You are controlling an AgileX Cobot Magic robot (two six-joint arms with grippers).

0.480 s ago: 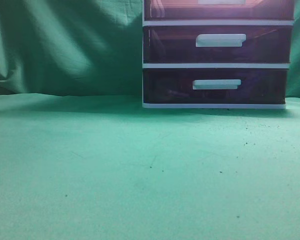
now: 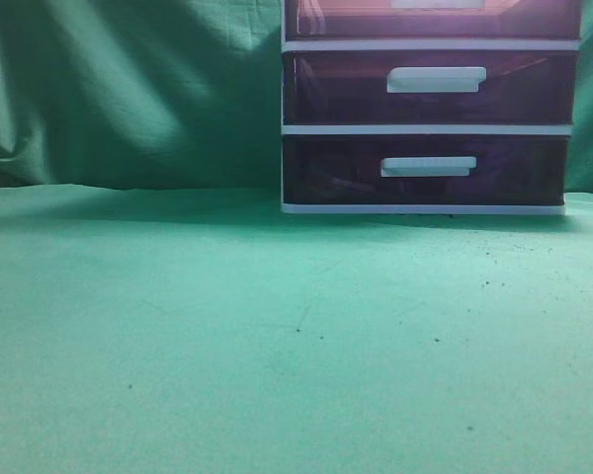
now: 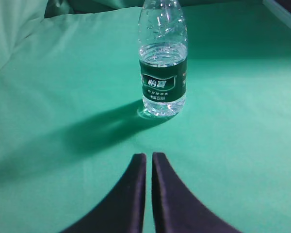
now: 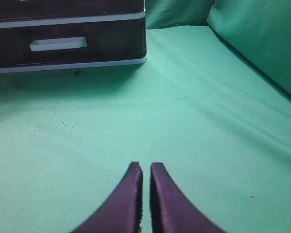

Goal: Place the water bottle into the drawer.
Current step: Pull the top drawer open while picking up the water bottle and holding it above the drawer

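A clear water bottle point(image 3: 162, 68) with a dark green label stands upright on the green cloth in the left wrist view, ahead of my left gripper point(image 3: 149, 156), which is shut and empty, well short of it. The bottle does not show in the exterior view. The reddish-brown top drawer point(image 2: 356, 20) of the white-framed unit is closed at the top edge of the exterior view. My right gripper point(image 4: 145, 166) is shut and empty over bare cloth, far from the unit. Neither gripper shows in the exterior view.
Two darker purple drawers point(image 2: 430, 89) with white handles sit below the top one; the lowest point(image 4: 63, 46) shows in the right wrist view. Green cloth point(image 2: 227, 336) covers the table and hangs as a backdrop.
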